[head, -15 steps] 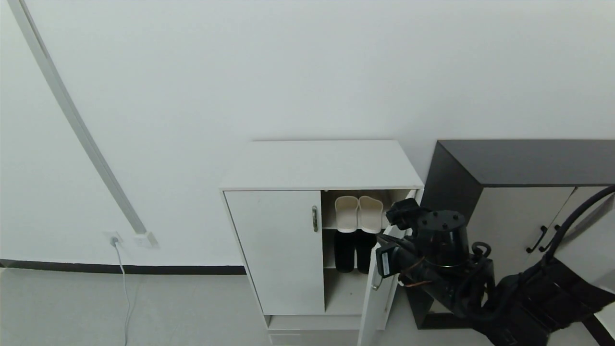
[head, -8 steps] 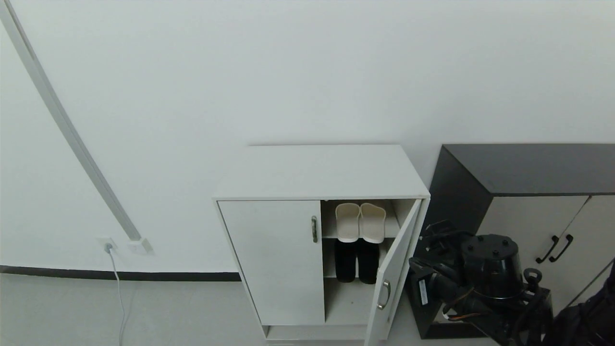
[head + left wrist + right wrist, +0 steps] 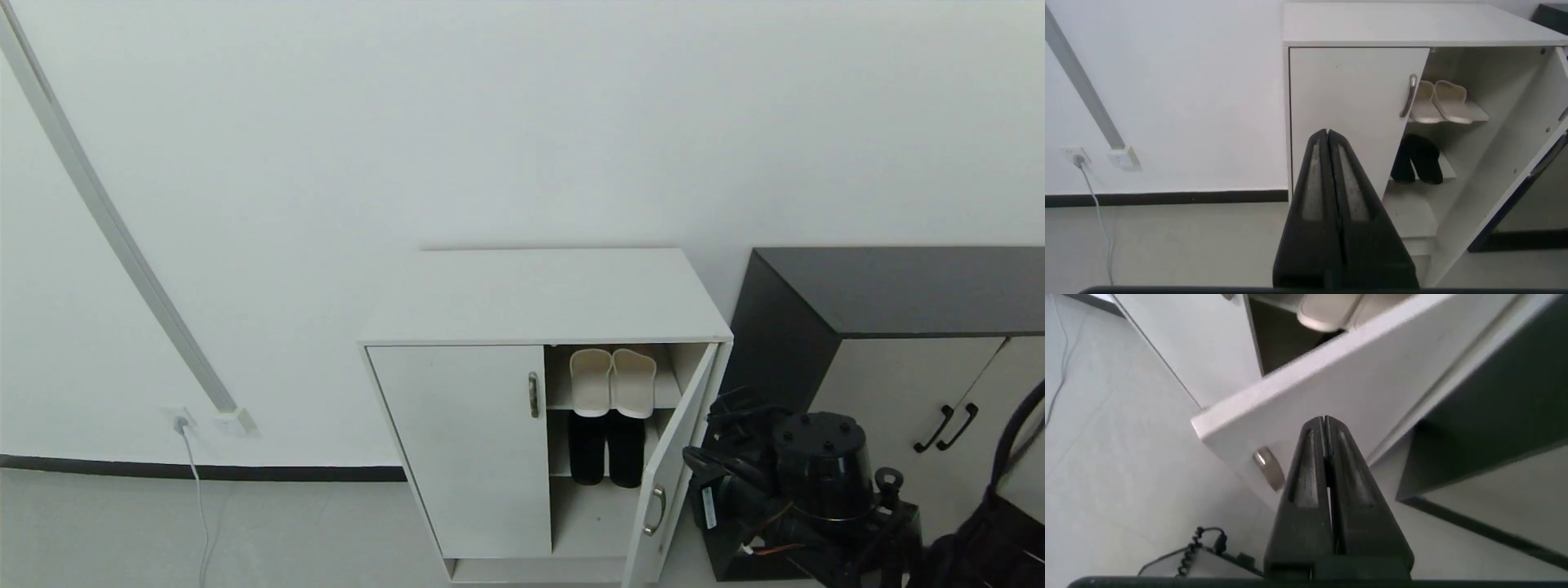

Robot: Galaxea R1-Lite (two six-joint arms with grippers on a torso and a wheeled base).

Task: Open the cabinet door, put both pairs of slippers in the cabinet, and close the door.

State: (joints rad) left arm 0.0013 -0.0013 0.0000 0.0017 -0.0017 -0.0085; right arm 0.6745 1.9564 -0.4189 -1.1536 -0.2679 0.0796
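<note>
The white cabinet [image 3: 539, 294] stands against the wall with its left door [image 3: 457, 441] shut and its right door [image 3: 673, 457] partly open. A cream pair of slippers [image 3: 612, 382] lies on the upper shelf, with a black pair [image 3: 606, 445] on the shelf below. My right gripper [image 3: 1327, 429] is shut and empty, close to the outer face of the right door [image 3: 1372, 384] above its handle [image 3: 1266, 465]. My left gripper [image 3: 1328, 139] is also shut and empty, held back from the cabinet [image 3: 1413, 24] and facing its left door.
A dark cabinet [image 3: 882, 286] with black handles stands right beside the white one, behind the open door. A wall socket with a hanging cable [image 3: 181, 423] and a slanted conduit are at the left. Bare floor lies in front and to the left.
The head view has shifted. The right door has stayed partly open, and my right arm has gone from in front of the opening to the door's outer side.
</note>
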